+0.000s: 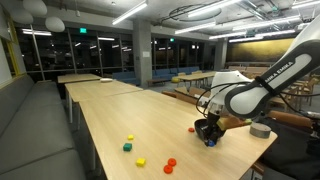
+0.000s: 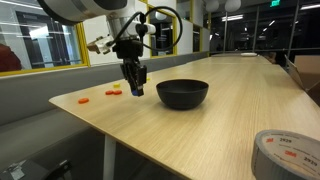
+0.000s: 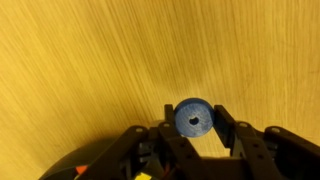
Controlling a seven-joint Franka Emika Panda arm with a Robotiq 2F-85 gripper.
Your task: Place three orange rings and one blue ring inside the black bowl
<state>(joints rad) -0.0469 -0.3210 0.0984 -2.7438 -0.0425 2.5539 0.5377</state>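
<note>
Blue ring (image 3: 193, 118), low centre in the wrist view, is pinched between the clenched fingers of the claw (image 3: 194, 126), at or just above the wooden surface (image 2: 200, 140). The pick-up step looks in hand. Next: lift, carry right over the black bowl (image 2: 183, 99) nearby, then release. Orange rings (image 2: 85, 98) wait at mid-left.
</note>
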